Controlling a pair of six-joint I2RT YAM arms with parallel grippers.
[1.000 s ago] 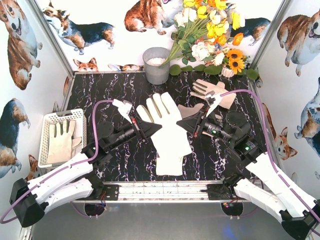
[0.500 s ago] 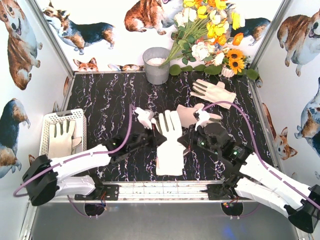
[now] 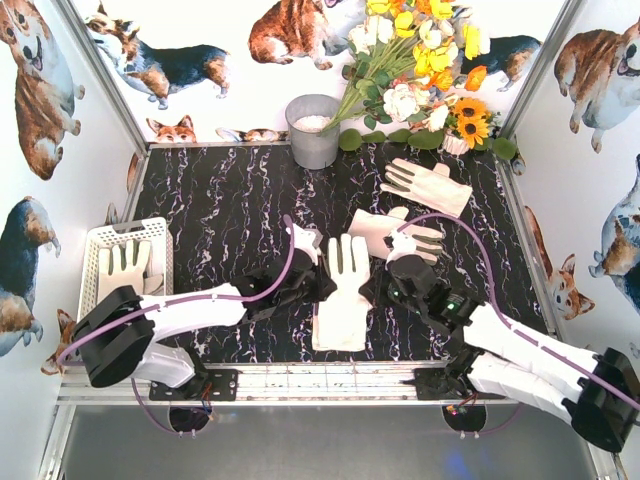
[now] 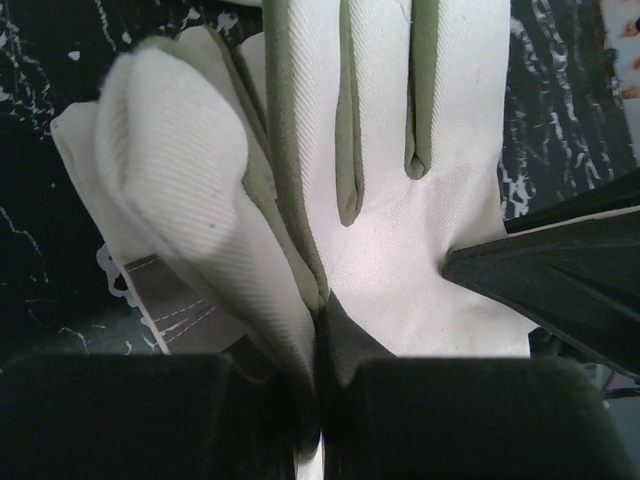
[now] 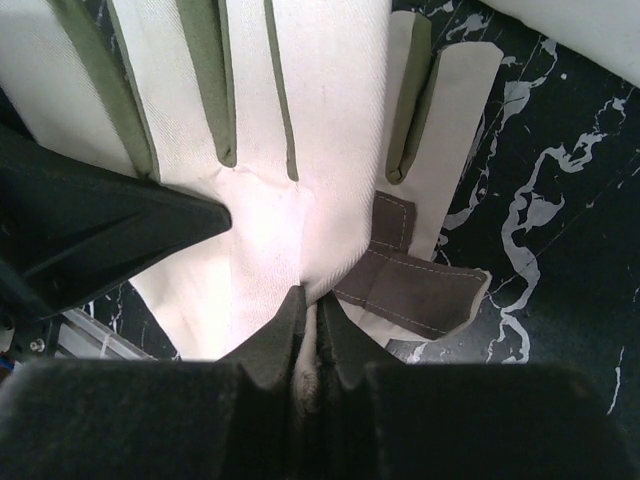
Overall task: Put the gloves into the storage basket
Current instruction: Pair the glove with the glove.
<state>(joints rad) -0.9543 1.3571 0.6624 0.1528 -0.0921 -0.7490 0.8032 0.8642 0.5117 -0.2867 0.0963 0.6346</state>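
The glove (image 4: 400, 250) is cream twill cloth with a fine ribbed weave and matt olive side strips. The table (image 3: 220, 200) looks glossy, black and marble-patterned; at nine o'clock, the storage basket (image 3: 90, 265) is white plastic.

Cream gloves (image 3: 343, 300) with olive seams, black white-veined table (image 3: 220, 200)

the top external camera sits high above and behind the arm bases, looking down and forward over the whole black white-veined table (image 3: 220, 200) to the back wall. each wrist camera rides just behind its own fingers, very near. the left gripper (image 4: 322, 345) fills the bottom of its view, as does the right gripper (image 5: 308, 312). they face each other across one cream-white fabric glove with grey-olive strips (image 3: 345, 295), shared by all three views. each wrist view catches the other arm's dark finger.
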